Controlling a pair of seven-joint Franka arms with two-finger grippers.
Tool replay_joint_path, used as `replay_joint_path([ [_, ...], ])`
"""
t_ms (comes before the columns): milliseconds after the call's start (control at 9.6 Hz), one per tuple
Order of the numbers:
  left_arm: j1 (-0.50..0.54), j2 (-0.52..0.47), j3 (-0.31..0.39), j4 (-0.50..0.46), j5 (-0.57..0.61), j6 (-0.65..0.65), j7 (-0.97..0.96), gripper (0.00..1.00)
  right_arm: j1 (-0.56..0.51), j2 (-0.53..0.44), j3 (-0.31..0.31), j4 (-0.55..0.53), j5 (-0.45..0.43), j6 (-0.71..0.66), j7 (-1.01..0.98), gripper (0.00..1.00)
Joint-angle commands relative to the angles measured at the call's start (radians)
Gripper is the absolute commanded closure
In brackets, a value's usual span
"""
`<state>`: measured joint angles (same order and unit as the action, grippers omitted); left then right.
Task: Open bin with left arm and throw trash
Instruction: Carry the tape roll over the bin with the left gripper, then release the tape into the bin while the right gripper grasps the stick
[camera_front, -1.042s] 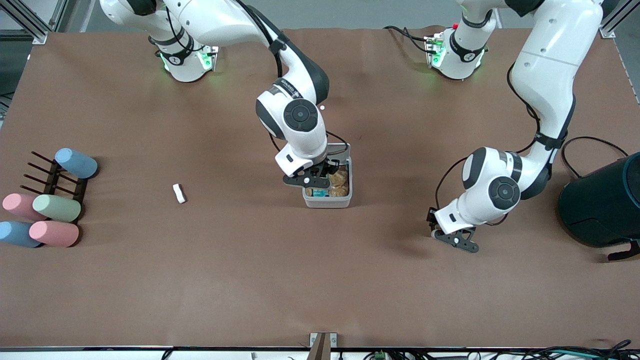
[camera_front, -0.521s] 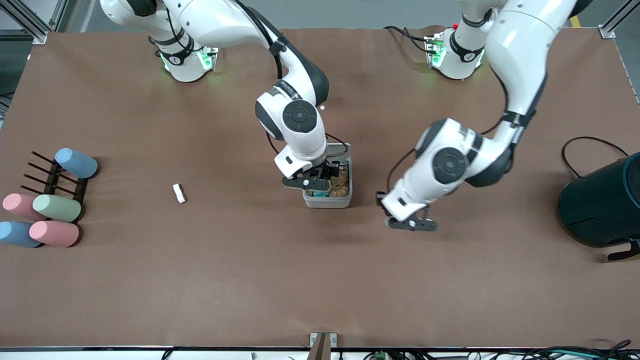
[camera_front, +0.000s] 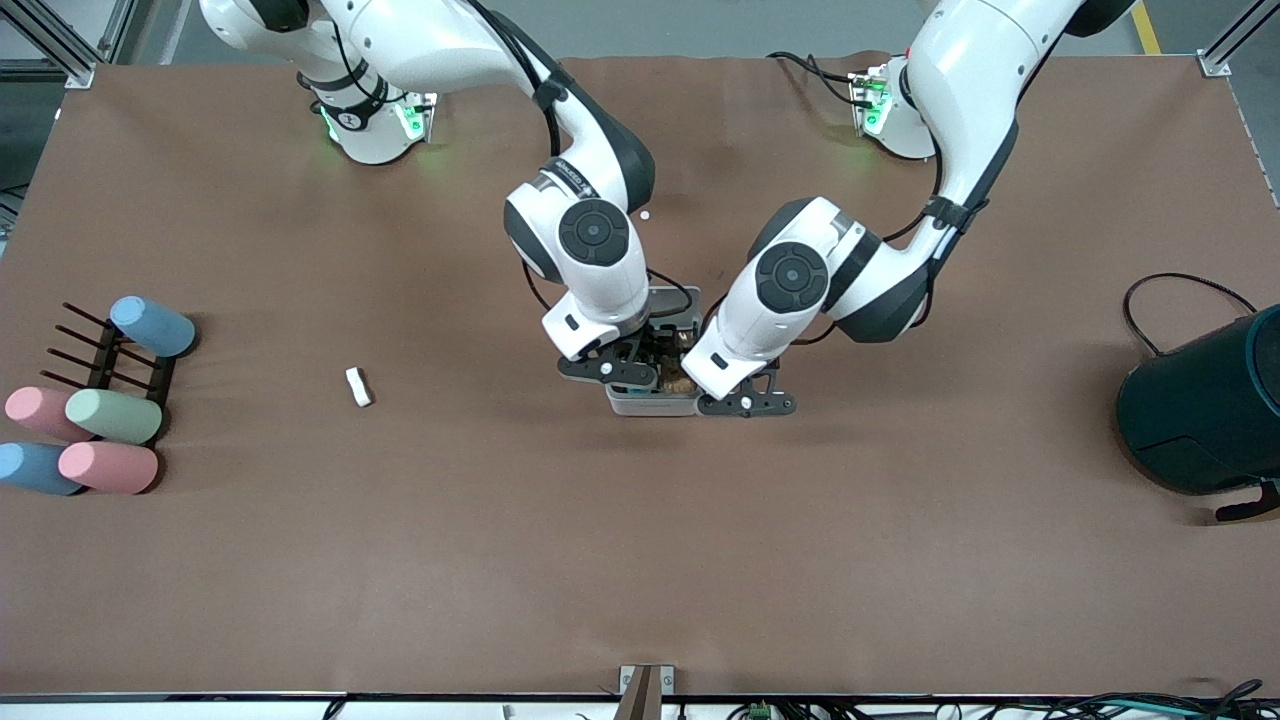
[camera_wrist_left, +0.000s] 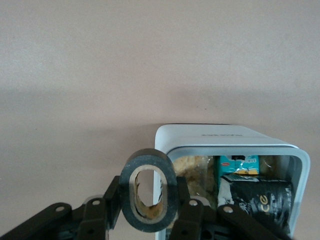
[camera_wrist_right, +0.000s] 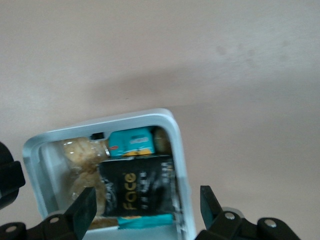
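The white bin (camera_front: 650, 405) stands mid-table with its lid open. It also shows in the left wrist view (camera_wrist_left: 225, 134) and the right wrist view (camera_wrist_right: 180, 150). My right gripper (camera_front: 610, 372) hangs open just over the bin, as the right wrist view (camera_wrist_right: 147, 205) shows. The black shiny packet (camera_wrist_right: 137, 187) lies inside under it. My left gripper (camera_front: 745, 403) is beside the bin at the left arm's end, shut on the dark tape roll (camera_wrist_left: 148, 157). The white wrapper scrap (camera_front: 357, 386) lies on the table toward the right arm's end.
A large dark teal container (camera_front: 1205, 405) with a cable stands at the left arm's end. A black rack (camera_front: 105, 362) with several pastel cylinders (camera_front: 110, 415) sits at the right arm's end. The bin also holds a crumpled snack bag (camera_wrist_right: 82, 162) and a teal carton (camera_wrist_right: 131, 142).
My left arm has swung from near the teal container across to the bin's side. My right gripper has stayed over the bin, shifting only slightly.
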<state>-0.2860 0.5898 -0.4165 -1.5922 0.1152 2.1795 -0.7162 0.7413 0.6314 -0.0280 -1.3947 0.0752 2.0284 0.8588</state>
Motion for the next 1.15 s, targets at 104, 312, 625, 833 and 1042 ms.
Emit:
replay_joint_path([
  [104, -0.009, 0.01, 0.001, 0.023, 0.014, -0.009, -0.029, 1.0, -0.172, -0.108, 0.019, -0.099, 0.001, -0.108, -0.137, 0.09],
  [312, -0.074, 0.022, 0.005, 0.023, 0.015, -0.004, -0.107, 1.0, -0.317, -0.191, 0.019, -0.263, 0.005, -0.103, -0.278, 0.09],
  [625, -0.085, 0.051, 0.012, 0.037, 0.096, 0.019, -0.115, 0.96, -0.524, -0.254, 0.014, -0.516, -0.014, 0.045, -0.605, 0.08],
  [833, -0.081, 0.045, 0.013, 0.04, 0.136, 0.013, -0.102, 0.96, -0.592, -0.262, 0.013, -0.66, -0.069, 0.247, -0.772, 0.06],
  [1042, -0.088, 0.042, 0.012, 0.058, 0.17, -0.01, -0.112, 0.96, -0.645, -0.262, 0.013, -0.763, -0.107, 0.431, -0.861, 0.05],
])
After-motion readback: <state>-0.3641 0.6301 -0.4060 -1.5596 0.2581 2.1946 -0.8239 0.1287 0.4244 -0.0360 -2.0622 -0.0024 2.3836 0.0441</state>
